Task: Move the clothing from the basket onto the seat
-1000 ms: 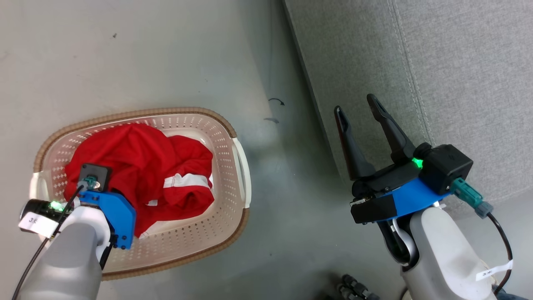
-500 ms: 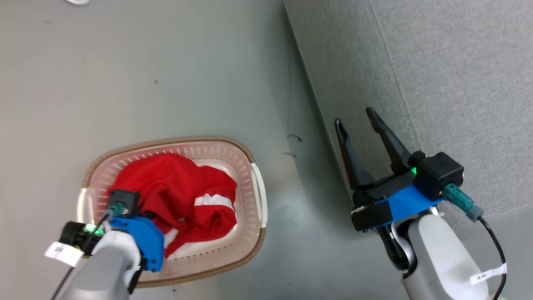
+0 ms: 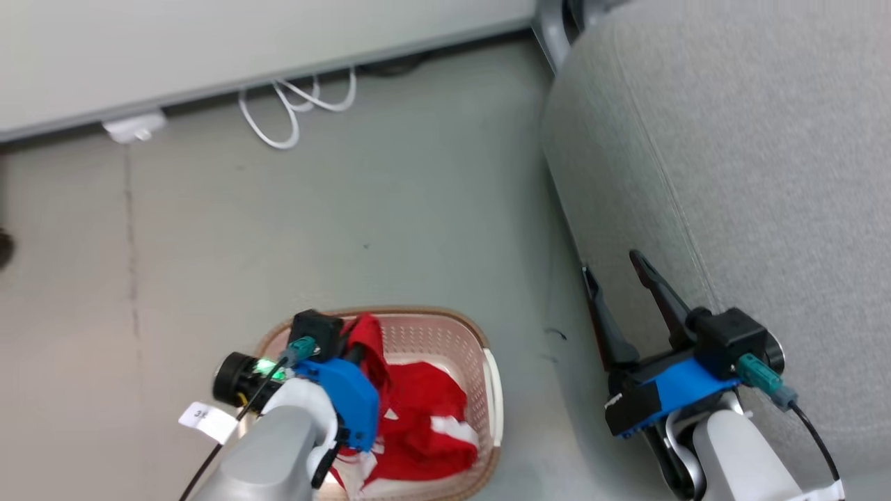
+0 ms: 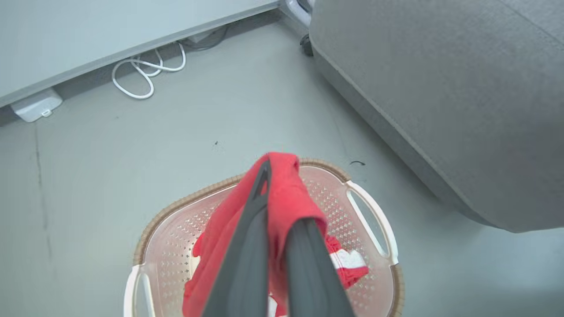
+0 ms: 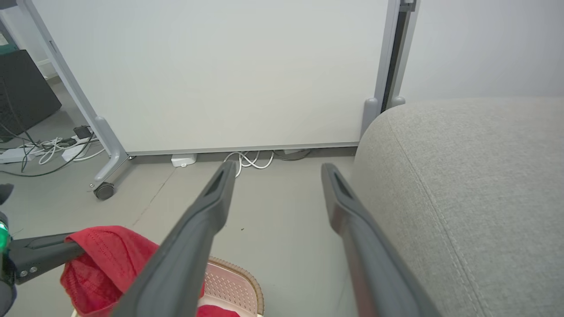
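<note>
The cream basket stands on the floor at the bottom of the head view, with red clothing piled in it. My left gripper is shut on a fold of the clothing and holds it up above the basket; the rest trails down into it. The right wrist view shows that raised fold at lower left. My right gripper is open and empty beside the front edge of the grey seat, its fingers spread wide.
A white panel on a wheeled frame stands behind the basket. White cables and a white power block lie on the floor at its foot. Bare grey floor separates basket and seat.
The head camera has tilted up, so the whole picture shifted and the basket sits lower. My left gripper has risen with a fold of red clothing. The right gripper stays open.
</note>
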You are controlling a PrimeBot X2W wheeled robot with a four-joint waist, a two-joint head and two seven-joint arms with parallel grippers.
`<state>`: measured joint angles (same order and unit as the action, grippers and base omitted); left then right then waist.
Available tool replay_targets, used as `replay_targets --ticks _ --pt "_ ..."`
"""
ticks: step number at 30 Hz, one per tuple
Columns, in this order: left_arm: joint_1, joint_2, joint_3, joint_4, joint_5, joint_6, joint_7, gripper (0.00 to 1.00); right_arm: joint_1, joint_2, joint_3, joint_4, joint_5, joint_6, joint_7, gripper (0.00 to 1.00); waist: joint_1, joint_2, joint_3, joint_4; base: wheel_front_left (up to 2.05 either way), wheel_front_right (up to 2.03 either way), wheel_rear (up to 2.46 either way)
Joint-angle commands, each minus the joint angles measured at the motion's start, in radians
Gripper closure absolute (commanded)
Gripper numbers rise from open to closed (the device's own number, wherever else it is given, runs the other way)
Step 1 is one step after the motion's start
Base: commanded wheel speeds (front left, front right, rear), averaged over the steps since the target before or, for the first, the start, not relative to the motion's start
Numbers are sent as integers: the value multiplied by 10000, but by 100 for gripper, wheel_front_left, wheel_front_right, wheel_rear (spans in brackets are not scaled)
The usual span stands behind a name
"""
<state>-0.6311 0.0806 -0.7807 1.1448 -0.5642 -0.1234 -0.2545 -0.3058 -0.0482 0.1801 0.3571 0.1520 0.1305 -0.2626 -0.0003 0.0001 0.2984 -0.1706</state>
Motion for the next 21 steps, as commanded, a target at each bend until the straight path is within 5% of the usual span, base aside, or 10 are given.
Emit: replay_targets --ticks 1,21 --pt "-82 -108 -44 -138 -53 -39 -56 100 202 -37 -82 80 -68 5 -33 0 3 -1 -769 621 0 0 0" --pt "-1312 -259 -573 -2702 -671 -65 -117 100 1144 -35 -98 -12 -216 5 449 0 3 -1 -2218 1320 0 0 0"
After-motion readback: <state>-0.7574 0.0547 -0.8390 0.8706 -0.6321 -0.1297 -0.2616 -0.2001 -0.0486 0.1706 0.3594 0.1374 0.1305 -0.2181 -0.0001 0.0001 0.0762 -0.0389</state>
